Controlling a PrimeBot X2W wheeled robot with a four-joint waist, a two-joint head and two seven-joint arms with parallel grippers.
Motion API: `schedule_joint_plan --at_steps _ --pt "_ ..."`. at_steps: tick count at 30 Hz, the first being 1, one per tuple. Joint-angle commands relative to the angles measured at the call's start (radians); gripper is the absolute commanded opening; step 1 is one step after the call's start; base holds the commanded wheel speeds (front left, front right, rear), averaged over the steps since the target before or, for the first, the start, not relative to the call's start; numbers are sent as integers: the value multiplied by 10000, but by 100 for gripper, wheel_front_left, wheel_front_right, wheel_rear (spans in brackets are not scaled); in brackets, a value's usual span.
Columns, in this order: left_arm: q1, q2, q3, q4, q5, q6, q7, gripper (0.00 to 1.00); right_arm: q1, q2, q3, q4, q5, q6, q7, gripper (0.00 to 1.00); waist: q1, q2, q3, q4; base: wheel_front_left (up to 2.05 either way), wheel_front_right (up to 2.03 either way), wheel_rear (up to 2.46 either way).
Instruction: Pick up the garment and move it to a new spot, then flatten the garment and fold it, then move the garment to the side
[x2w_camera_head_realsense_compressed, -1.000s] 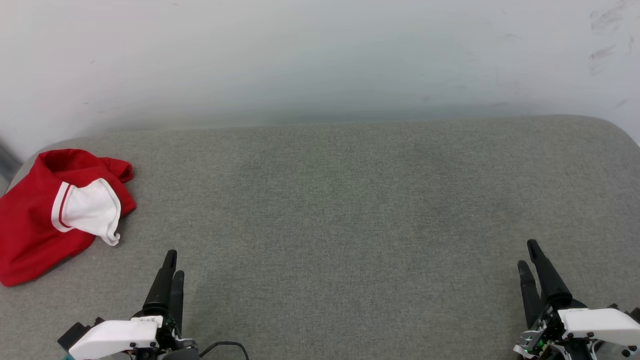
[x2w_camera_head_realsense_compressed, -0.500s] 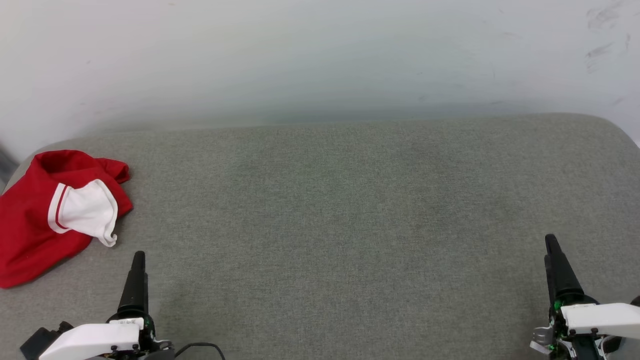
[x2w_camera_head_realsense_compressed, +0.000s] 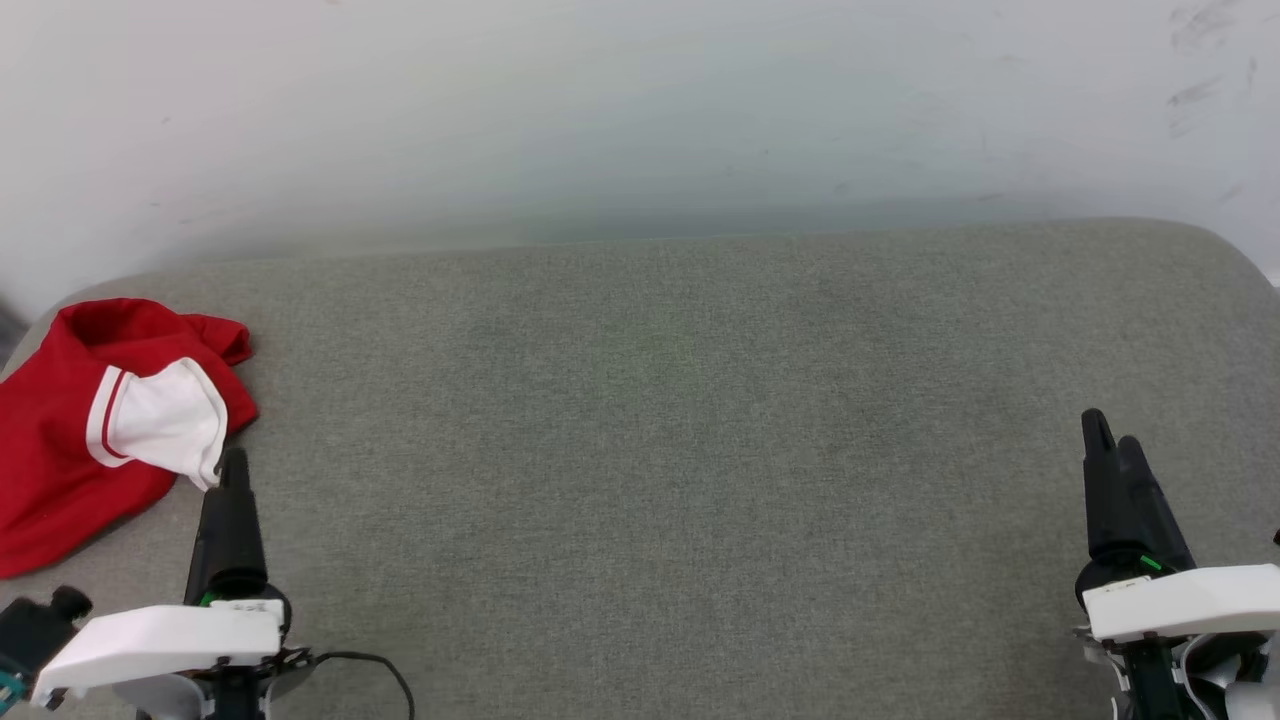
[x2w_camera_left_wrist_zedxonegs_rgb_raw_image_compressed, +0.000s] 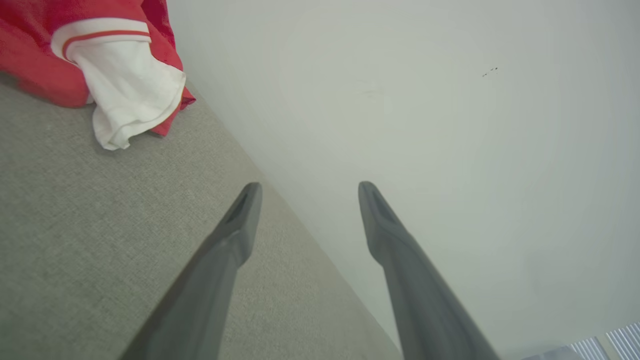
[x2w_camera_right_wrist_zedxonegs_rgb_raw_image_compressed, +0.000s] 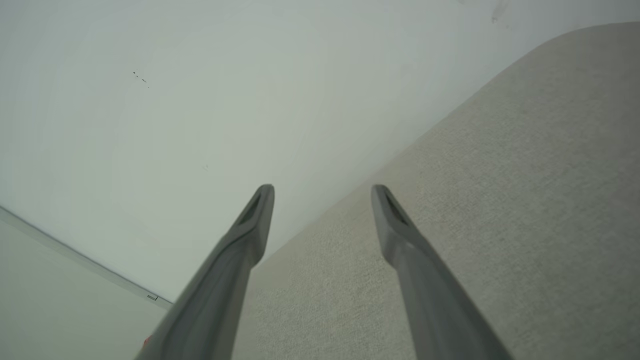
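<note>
Garment (x2w_camera_head_realsense_compressed: 50, 490) crumpled, left part cut off at view edge.

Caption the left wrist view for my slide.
Open left tool over grey cushion; crumpled red-and-white garment lies ahead, untouched.

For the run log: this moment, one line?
garment: crumpled, left end of cushion | left gripper: fingers open, near white sleeve | right gripper: fingers open, empty

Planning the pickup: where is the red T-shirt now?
In the head view the red T-shirt lies crumpled at the left edge of the grey cushion, just beyond the left gripper.
</note>
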Motion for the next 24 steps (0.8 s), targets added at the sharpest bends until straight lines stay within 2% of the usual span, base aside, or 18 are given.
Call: schedule_joint_plan --at_steps 1,4,5,9,17,24 --pt "-34 24 -283 -525 721 186 -123 100 -287 -15 17 -425 -788 3 -138 100 0 -1 23 -12 0 0 0" --pt "53 26 -685 -925 1623 530 -227 100 -310 -15 111 -725 -1604 3 -237 100 0 -1 60 -27 0 0 0" --pt "121 27 -1102 -1307 2455 781 -321 100 -316 -15 267 -972 -2383 3 -338 100 0 -1 92 -41 0 0 0" --pt "226 28 -1641 -1636 3603 1144 -451 100 -316 -15 423 -1255 -3280 3 -467 100 0 -1 126 -56 0 0 0" --pt "379 341 -2539 -1803 4863 1640 -659 100 -290 -14 636 -1466 -4613 3 -670 100 0 -1 155 -79 0 0 0" --pt "377 967 -3554 -1740 5965 2684 -884 100 -207 -13 843 -1397 -5916 2 -896 100 0 -1 179 -120 0 0 0"
